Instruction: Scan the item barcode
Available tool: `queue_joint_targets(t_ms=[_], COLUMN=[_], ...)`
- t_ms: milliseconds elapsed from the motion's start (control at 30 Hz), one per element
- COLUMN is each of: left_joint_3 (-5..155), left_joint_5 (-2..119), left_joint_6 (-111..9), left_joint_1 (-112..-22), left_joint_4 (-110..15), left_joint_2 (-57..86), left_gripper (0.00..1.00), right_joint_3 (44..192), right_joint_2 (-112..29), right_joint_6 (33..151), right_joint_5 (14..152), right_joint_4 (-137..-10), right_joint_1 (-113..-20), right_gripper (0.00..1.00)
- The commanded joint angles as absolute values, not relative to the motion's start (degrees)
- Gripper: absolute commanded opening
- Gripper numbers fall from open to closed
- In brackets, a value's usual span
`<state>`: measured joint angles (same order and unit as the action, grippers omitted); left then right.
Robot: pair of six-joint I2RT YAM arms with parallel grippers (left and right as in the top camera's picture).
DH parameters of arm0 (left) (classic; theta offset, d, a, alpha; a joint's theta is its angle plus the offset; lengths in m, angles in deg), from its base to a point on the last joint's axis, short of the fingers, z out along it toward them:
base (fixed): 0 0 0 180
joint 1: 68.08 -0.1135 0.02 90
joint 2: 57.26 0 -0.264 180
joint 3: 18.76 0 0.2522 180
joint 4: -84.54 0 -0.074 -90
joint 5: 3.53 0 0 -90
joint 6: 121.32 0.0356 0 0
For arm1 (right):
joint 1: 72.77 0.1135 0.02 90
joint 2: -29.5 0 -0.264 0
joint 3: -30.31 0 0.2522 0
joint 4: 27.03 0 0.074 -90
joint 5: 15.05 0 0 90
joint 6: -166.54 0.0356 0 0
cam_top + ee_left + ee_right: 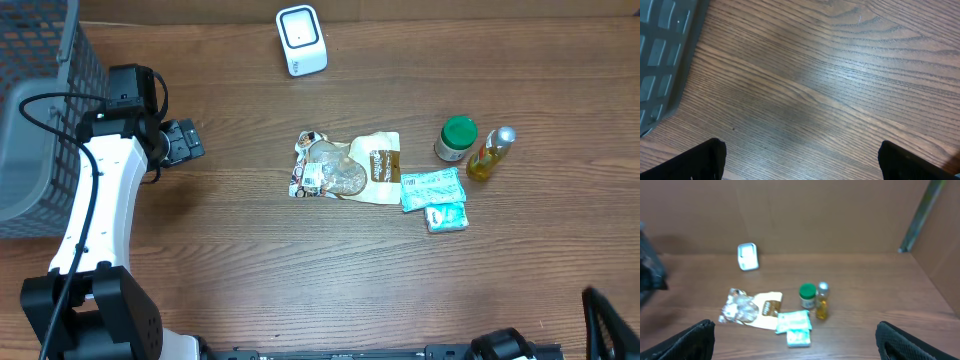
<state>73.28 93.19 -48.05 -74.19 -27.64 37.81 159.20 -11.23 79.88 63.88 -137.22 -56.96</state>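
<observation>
The items lie in a cluster right of the table's centre: a clear and tan snack bag [345,167], a green-lidded jar [457,138], a small yellow bottle [490,153] and two teal packets [433,188]. A white scanner [301,40] stands at the back edge. My left gripper [183,141] hovers open at the left, well away from the items, with only bare wood between its fingers [700,162]. My right gripper [795,342] is open and empty, looking from a distance at the snack bag [747,309], the jar [807,296] and the scanner [748,256]. No barcode is readable.
A grey slatted basket [40,120] fills the far left, and its corner [665,50] shows beside my left gripper. Brown walls close off the back and the right side [940,255]. Part of the right arm [610,320] shows at the bottom right.
</observation>
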Motion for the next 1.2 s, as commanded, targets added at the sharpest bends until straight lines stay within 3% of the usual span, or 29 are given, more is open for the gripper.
queue_joint_targets(t_ms=[0, 367, 567, 867, 1167], left_joint_3=[73.9, 73.9, 73.9, 73.9, 73.9], left_joint_5=[93.7, 93.7, 93.7, 93.7, 93.7], left_joint_6=[-47.6, -47.6, -47.6, -47.6, -47.6], left_joint_1=[-74.3, -74.3, -74.3, -74.3, -74.3], left_joint_4=[-27.7, -27.7, -27.7, -27.7, -27.7], left_joint_2=[38.1, 38.1, 38.1, 38.1, 38.1], left_gripper=[1.0, 1.0, 1.0, 1.0, 1.0], right_joint_3=[159.5, 158.4, 150.9, 128.3, 96.6], right_joint_2=[-9.2, -7.3, -2.4, 8.2, 21.3], right_joint_6=[79.7, 79.8, 79.8, 79.8, 81.1], right_joint_5=[70.1, 74.3, 75.1, 75.1, 75.3], right_joint_4=[-135.4, -132.2, -128.2, -114.7, -89.0], right_joint_1=[-59.0, -62.9, -63.4, -63.5, -63.5], right_gripper=[1.0, 1.0, 1.0, 1.0, 1.0])
